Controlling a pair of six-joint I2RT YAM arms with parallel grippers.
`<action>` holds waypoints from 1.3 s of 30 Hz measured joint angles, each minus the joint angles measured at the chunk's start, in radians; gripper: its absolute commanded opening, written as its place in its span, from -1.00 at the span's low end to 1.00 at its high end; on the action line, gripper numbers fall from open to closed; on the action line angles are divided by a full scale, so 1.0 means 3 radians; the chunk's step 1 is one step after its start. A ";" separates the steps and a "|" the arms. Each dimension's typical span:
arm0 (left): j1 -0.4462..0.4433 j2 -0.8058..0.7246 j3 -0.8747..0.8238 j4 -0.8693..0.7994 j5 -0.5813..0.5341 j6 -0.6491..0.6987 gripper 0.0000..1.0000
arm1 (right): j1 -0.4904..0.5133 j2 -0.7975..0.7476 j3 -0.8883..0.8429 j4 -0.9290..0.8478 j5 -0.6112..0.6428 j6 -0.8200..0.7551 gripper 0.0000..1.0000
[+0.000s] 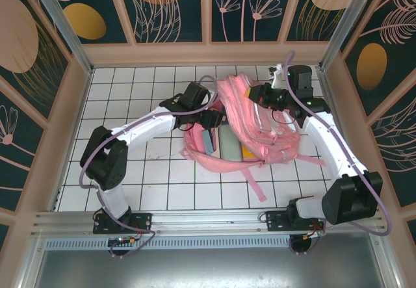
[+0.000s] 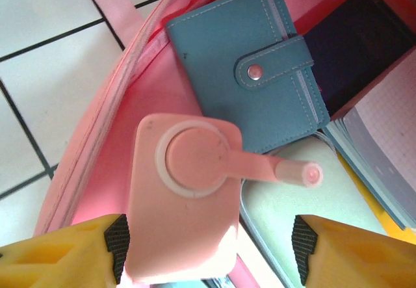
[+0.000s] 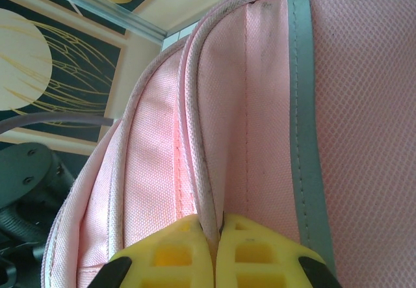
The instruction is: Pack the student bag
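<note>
I've got the student bag (image 1: 260, 129) on the white tiled surface (image 1: 130, 99), lying from centre out toward 2 o'clock in the overhead view. It's a big pink fabric bag, slumped and creased, with a loose strap (image 1: 257, 187) trailing toward 6 o'clock.

Right gripper (image 3: 216, 249): the yellow jaws are pinched together on a piped seam of the bag's woven mesh cloth. A flat grey stripe (image 3: 302, 106) runs alongside at 3 o'clock.

Left gripper (image 2: 208, 252) hangs over the bag's mouth with its jaws spread. A smooth pink squared bottle (image 2: 188, 197) with a round cap and a stubby nozzle sits between them. There's a clear gap on the 3 o'clock side, and I can't tell whether it touches at 9 o'clock.

Inside the bag I see a stitched teal wallet (image 2: 240, 60) with a snap tab and a dark book (image 2: 364, 47). There's also a grid-paper notebook (image 2: 383, 145), cut off at the edge, and something pale green (image 2: 292, 216) that's half covered and hard to name.
</note>
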 measured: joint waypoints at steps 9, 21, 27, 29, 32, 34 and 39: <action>0.0298 -0.0029 -0.0125 0.0209 -0.0024 -0.0367 -0.21 | 0.0000 0.0000 -0.0011 0.0029 -0.0011 0.0036 -1.00; 0.0371 0.0481 0.0113 0.0282 0.0156 -0.0706 -0.30 | 0.0001 -0.0081 -0.0085 0.0061 -0.0006 0.0061 -1.00; 0.0338 0.0453 0.0058 0.0415 0.0361 -0.0730 -0.26 | 0.0008 -0.0106 -0.0128 0.0094 -0.0006 0.0062 -1.00; 0.0333 0.0403 0.0014 0.0417 0.0435 -0.0727 -0.24 | 0.0008 -0.0106 -0.0136 0.0103 -0.0006 0.0062 -1.00; 0.0324 0.0309 -0.0050 0.0408 0.0493 -0.0712 -0.21 | 0.0008 -0.0106 -0.0140 0.0111 -0.0008 0.0062 -1.00; 0.0324 0.0233 -0.0081 0.0380 0.0477 -0.0689 -0.20 | 0.0008 -0.0106 -0.0140 0.0112 -0.0008 0.0062 -1.00; 0.0366 -0.0014 -0.0193 0.0337 0.0203 -0.0662 -0.07 | 0.0009 -0.0106 -0.0141 0.0112 -0.0008 0.0061 -1.00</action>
